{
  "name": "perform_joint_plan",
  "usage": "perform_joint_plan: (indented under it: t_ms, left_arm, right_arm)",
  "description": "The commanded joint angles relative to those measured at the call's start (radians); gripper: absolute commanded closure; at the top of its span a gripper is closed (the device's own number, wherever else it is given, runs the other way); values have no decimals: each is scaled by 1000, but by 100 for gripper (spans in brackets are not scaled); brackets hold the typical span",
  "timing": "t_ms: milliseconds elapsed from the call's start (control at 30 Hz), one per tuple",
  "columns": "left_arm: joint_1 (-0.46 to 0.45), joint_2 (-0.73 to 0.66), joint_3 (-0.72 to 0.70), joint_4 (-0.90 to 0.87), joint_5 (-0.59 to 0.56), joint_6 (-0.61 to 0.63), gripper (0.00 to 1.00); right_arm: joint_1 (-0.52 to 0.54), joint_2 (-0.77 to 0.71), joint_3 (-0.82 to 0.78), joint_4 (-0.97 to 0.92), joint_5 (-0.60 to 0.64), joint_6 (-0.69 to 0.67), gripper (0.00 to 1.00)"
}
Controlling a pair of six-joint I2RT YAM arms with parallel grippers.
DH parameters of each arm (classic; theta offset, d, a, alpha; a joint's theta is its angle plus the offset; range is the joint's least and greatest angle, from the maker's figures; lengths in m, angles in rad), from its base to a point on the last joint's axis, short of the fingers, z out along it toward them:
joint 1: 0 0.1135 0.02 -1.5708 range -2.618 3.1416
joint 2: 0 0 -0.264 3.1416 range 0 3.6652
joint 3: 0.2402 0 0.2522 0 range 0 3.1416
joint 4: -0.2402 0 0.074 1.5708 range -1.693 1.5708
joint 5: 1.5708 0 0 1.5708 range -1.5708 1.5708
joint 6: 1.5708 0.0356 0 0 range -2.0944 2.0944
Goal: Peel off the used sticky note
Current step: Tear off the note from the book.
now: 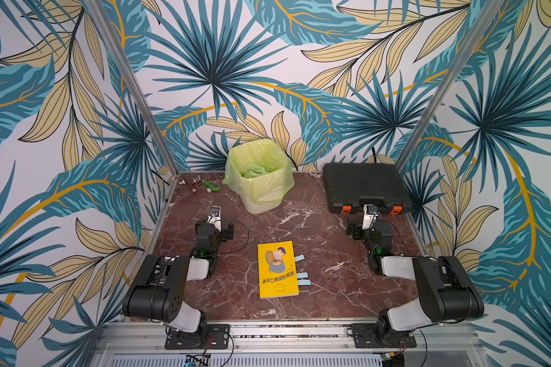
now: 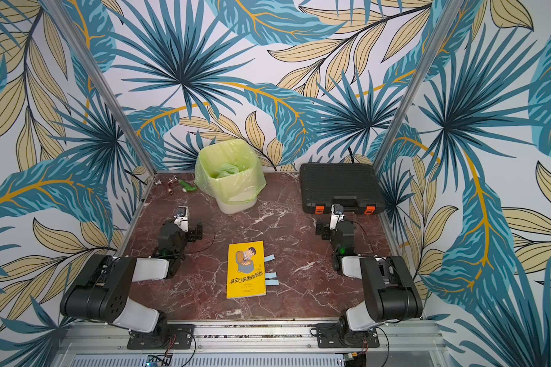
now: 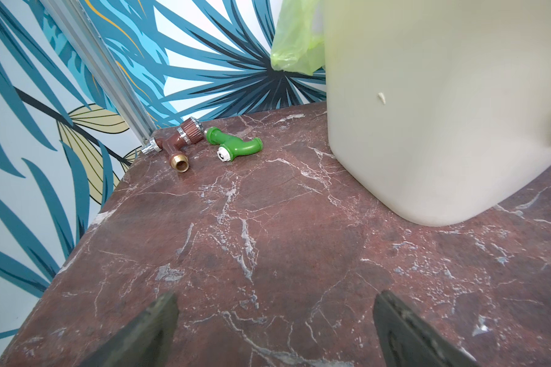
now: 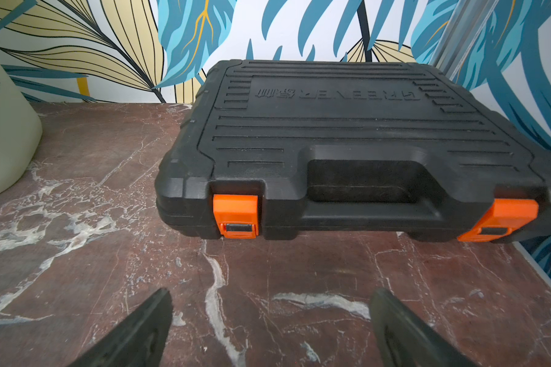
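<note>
A yellow book [image 1: 278,269] [image 2: 246,269] lies closed on the red marble table, front and centre in both top views. Three light blue sticky notes poke out of its right edge: one further back [image 1: 299,258] [image 2: 270,258] and two close together nearer the front [image 1: 303,278] [image 2: 271,278]. My left gripper [image 3: 275,295] is open over bare marble, left of and behind the book. My right gripper [image 4: 271,292] is open too, right of and behind the book. Neither wrist view shows the book or its notes.
A white bin [image 1: 258,190] [image 3: 442,111] with a green liner stands at the back centre. A black tool case [image 1: 363,187] [image 4: 347,143] with orange latches fills the back right. A brown tap [image 3: 178,146] and a green tap [image 3: 233,146] lie in the back left corner.
</note>
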Motion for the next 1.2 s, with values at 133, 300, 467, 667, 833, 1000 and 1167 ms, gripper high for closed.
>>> perform_joint_plan:
  t_ms: [133, 300, 467, 667, 833, 1000, 1167]
  left_arm:
    - [-86, -176, 109, -295, -169, 0, 0]
    - [-185, -310, 217, -562, -185, -92, 0]
    - [-284, -390, 280, -770, -230, -194, 0]
    - [-291, -420, 361, -1060, -158, -424, 0]
    - [-291, -439, 346, -1131, -58, -484, 0]
    - [-291, -460, 303, -1122, 28, -522, 0]
    - [-291, -474, 269, -1118, 105, -536, 0]
  right_arm:
    - [28, -186, 118, -365, -68, -10, 1]
    - [64, -234, 256, -653, -121, 181, 0]
    - [105, -251, 311, -864, -193, 288, 1]
    - [141, -322, 239, -940, -246, 395, 0]
    - [162, -328, 216, -1005, -296, 437, 0]
    - [185, -327, 191, -994, -355, 493, 3]
    - [238, -275, 196, -961, -415, 532, 21]
